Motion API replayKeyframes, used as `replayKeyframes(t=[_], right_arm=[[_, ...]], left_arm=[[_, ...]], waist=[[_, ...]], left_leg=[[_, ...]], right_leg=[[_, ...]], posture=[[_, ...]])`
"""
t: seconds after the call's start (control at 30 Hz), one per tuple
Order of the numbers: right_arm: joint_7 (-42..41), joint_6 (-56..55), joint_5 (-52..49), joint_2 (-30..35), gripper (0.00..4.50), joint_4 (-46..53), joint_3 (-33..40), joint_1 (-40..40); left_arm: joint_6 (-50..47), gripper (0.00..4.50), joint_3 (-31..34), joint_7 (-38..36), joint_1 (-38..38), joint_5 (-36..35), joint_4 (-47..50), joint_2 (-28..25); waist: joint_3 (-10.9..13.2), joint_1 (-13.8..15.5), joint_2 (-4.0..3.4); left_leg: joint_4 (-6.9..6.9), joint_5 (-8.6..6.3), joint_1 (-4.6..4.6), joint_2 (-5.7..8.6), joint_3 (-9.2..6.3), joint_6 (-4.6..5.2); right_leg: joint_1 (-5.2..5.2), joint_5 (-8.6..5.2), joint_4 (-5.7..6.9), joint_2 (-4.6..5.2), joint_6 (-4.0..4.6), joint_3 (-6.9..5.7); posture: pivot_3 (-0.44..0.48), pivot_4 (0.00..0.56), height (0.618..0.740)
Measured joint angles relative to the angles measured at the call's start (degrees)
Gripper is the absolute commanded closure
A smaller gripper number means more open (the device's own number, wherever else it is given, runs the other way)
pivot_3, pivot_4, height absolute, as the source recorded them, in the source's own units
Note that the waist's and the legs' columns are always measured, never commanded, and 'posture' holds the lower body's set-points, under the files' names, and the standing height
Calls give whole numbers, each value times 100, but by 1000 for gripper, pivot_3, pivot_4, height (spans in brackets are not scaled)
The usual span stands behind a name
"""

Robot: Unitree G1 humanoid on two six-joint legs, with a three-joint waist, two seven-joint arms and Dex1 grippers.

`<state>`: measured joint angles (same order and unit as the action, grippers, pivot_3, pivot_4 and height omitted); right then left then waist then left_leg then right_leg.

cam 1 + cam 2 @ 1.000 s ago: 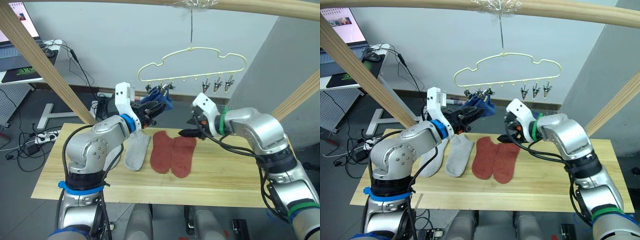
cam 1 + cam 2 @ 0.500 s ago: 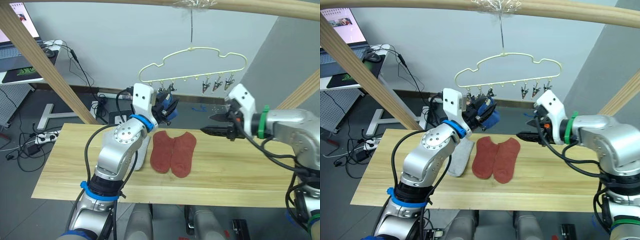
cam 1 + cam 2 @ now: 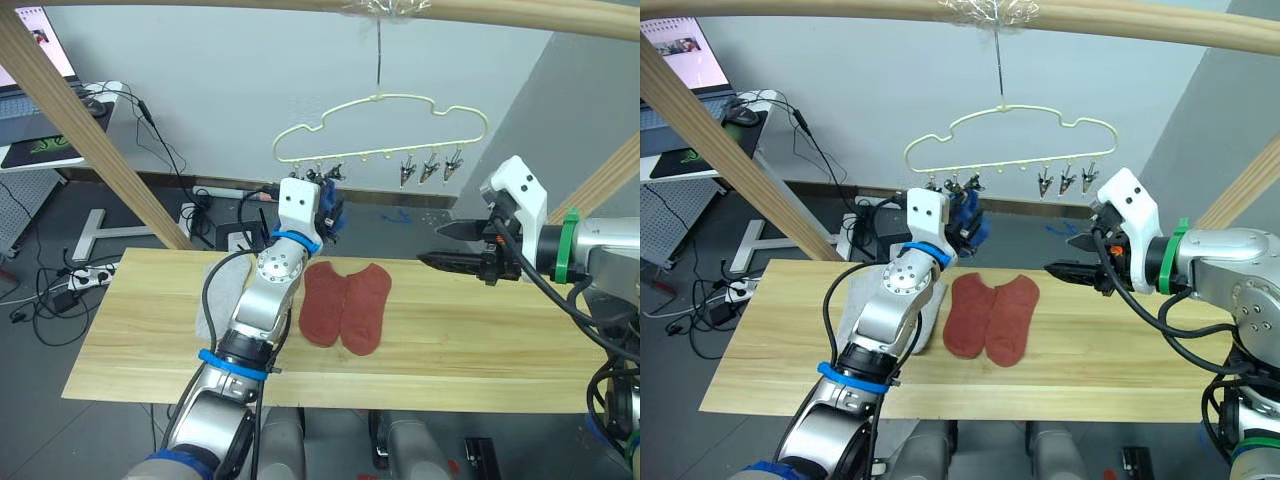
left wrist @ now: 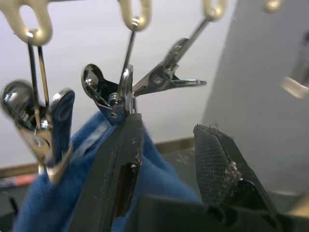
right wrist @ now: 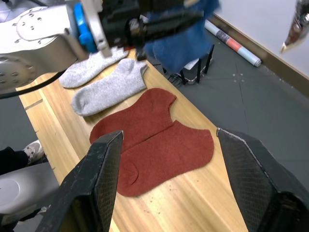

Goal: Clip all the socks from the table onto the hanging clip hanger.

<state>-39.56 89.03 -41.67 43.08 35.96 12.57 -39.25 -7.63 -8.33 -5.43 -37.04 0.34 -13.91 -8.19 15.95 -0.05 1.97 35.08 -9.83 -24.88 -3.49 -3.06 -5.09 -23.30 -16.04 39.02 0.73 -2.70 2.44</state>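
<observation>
Blue socks (image 4: 43, 203) seemingly clipped on clip hanger (image 3: 380, 125); left end effector (image 4: 166, 159), right end effector (image 5: 169, 179) both spread

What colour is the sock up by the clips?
Blue sock, seen best in the left wrist view.

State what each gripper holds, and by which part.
Right gripper: open, holding nothing. Left gripper: open beside the blue sock, not gripping it.

Room's evenly bright with soft shadows; up close the metal clips (image 4: 118, 96) glint and everything behind them blurs.
</observation>
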Motion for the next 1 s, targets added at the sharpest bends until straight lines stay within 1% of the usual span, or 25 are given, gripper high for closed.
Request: replayKeyframes(t=[0.1,0.3,0.37,0.43,0.57,0.7,0.8,0.9,1.0], right_arm=[[119,50,-57,-32,1294,27,67,26],[255,63,-225,-39,1294,30,95,45],[300,62,-244,-39,1294,30,95,53],[351,58,-248,-38,1294,26,96,55],[369,53,-277,-37,1294,26,119,139],[391,53,-360,25,1294,28,164,202],[424,52,-426,122,1294,28,247,204],[467,50,-472,206,1294,28,309,217],[473,39,-508,228,1294,28,318,224]], left_arm=[[353,2535,27,207,-193,269,-420,-4],[693,2535,24,403,-227,696,-650,-60],[715,2535,32,454,-227,736,-667,-52],[712,2535,108,439,-228,669,-667,35],[836,2535,433,359,-226,262,-638,370],[901,2535,532,121,-133,-85,-289,528],[789,2535,527,-52,13,-184,33,494],[633,2535,510,-228,345,-195,459,384],[492,2535,499,-286,510,-196,622,389]], waist=[[0,-13,0],[0,-30,0],[0,-31,0],[0,-30,0],[0,-26,0],[0,-30,0],[0,-38,0],[-1,-50,-1],[0,-49,-1]], left_leg=[[0,0,0,0,0,0],[0,0,0,0,0,0],[0,0,0,0,0,0],[0,0,0,0,0,0],[0,0,0,0,0,0],[0,0,1,0,0,0],[0,0,1,-1,0,0],[0,0,2,-1,1,0],[3,1,1,-1,0,1]], right_leg=[[0,0,1,0,0,0],[0,0,2,0,0,-1],[0,0,2,0,-1,0],[0,0,2,0,-1,-1],[0,0,2,0,-1,-1],[0,0,3,0,-1,-1],[0,0,4,-1,-1,0],[0,0,5,-1,-1,1],[0,1,6,-1,-1,1]], posture=[[-27,204,740],[-27,202,740],[-27,202,740],[-27,202,740],[-27,202,740],[-27,202,740],[-30,205,740],[-30,205,740],[-23,207,740]])
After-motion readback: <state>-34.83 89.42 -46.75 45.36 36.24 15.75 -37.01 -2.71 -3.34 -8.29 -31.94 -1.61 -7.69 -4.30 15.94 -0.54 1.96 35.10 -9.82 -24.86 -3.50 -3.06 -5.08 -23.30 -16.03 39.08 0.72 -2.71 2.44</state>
